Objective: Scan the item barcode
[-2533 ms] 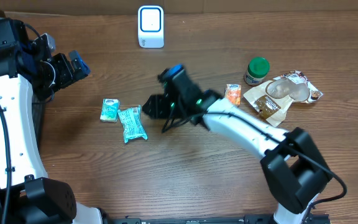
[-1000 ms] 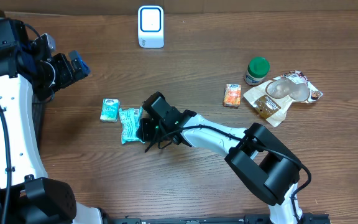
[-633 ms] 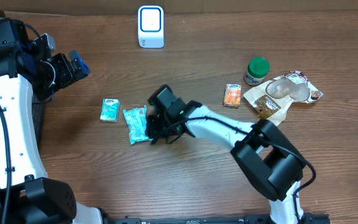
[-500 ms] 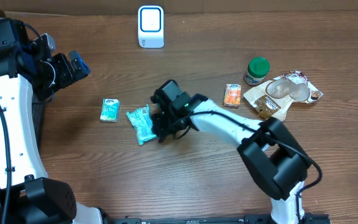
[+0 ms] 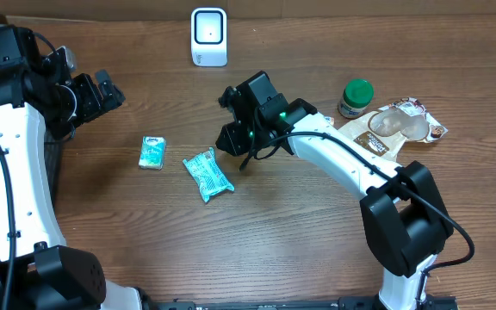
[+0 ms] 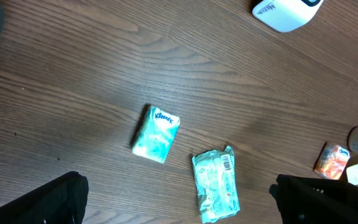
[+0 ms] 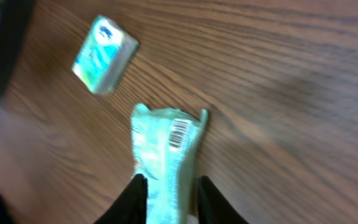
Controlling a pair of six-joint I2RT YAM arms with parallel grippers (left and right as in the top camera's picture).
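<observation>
The item, a teal wipes packet [image 5: 207,175], lies flat on the wood table with its barcode [image 7: 179,132] facing up near one end. My right gripper [image 5: 232,142] hovers just behind and to the right of it, apart from it. In the right wrist view its fingers [image 7: 138,196] stand a narrow gap apart, with the packet [image 7: 165,149] showing on the table beyond them. The white scanner [image 5: 208,36] stands at the back centre. My left gripper [image 5: 102,90] is at the far left, wide open and empty, looking down on the packet [image 6: 216,184].
A small Kleenex pack [image 5: 151,152] lies left of the packet. A green-lidded jar [image 5: 356,97] and crumpled snack bags [image 5: 394,129] sit at the right. A small orange packet [image 6: 331,158] lies near the right arm.
My right gripper dragged the teal packet rightward, let it go and moved toward the back right. The packet now lies turned on the table. The left arm has not moved.
</observation>
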